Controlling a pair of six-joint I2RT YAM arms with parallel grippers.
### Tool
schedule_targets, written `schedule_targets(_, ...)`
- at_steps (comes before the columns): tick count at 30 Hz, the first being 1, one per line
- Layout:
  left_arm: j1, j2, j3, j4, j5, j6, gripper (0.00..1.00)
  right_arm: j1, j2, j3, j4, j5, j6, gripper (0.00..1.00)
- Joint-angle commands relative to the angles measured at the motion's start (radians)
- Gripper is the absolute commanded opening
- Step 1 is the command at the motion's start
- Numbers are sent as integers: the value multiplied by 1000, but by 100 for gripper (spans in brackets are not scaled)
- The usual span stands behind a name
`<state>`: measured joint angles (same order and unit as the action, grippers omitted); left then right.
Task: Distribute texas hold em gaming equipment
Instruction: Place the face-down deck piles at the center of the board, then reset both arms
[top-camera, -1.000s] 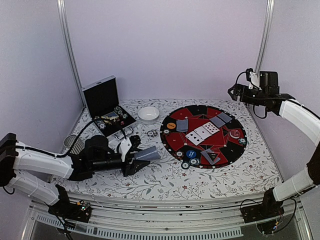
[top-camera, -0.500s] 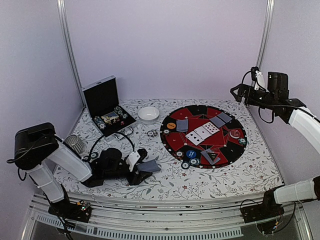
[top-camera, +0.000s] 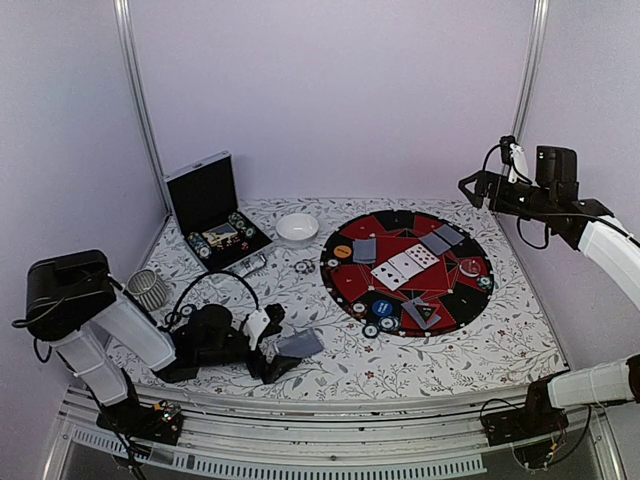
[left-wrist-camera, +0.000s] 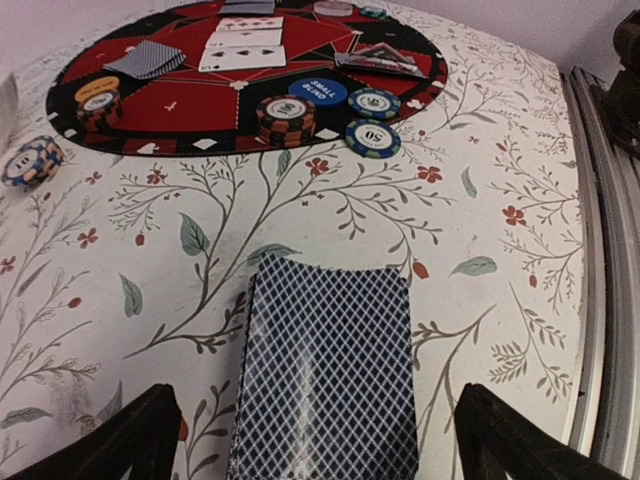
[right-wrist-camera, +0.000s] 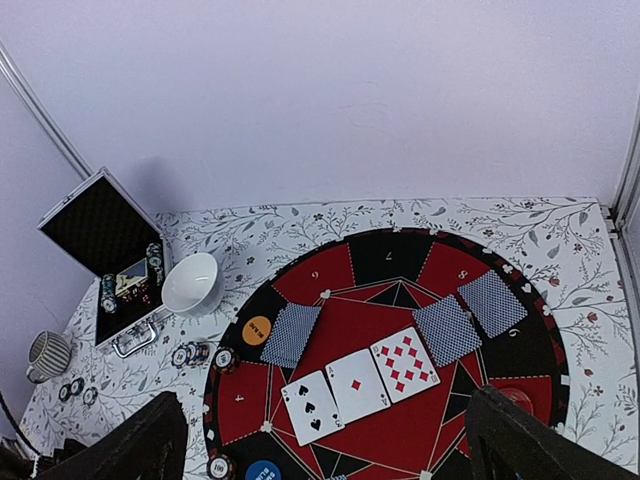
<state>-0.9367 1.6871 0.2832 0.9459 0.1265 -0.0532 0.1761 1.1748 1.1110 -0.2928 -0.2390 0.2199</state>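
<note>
A deck of playing cards (left-wrist-camera: 325, 340) with blue diamond-patterned backs lies flat on the flowered tablecloth between the wide-open fingers of my left gripper (left-wrist-camera: 318, 400), which do not touch it. From above, the left gripper (top-camera: 278, 342) and deck (top-camera: 302, 343) are near the front edge. The round red-and-black mat (top-camera: 440, 305) carries three face-up cards (right-wrist-camera: 360, 385), face-down cards (right-wrist-camera: 445, 328), a blue disc (left-wrist-camera: 317, 90), an orange disc (right-wrist-camera: 257, 331) and chip stacks (left-wrist-camera: 286, 118). My right gripper (top-camera: 470, 187) hangs high at the back right, open and empty.
A white bowl (top-camera: 297, 228) and an open black case (top-camera: 212, 210) stand at the back left. A metal cup (top-camera: 148, 289) stands behind my left arm. Loose chips (top-camera: 303, 266) lie left of the mat. The table's rail (left-wrist-camera: 600, 250) runs close by the deck.
My left arm has come down toward the front edge and laid the deck on the cloth; the jaws now stand apart from it. The right arm has shifted slightly.
</note>
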Motion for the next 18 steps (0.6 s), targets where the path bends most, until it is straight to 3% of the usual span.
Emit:
schedule_targets(1,-11,-124,-30,-1,-60,20,98,3,-18,-13,-10,-38,-3,99)
schedule_targets(6,-13,-393,-8,-95,-123,40,98,3,-31,-29,17,-82,-30,99)
schedule_targets(10,12,-545,96,-217,-371,113,98,-24,-76,-121,142,-64,-76,99)
schedule_targets(14,207,-591,207,-353,-513,151,98,-203,-161,-360,435,-126,-18,99)
schedule_targets(18,358,-593,188,-289,-683,147,98,-275,-185,-585,684,-13,1,99)
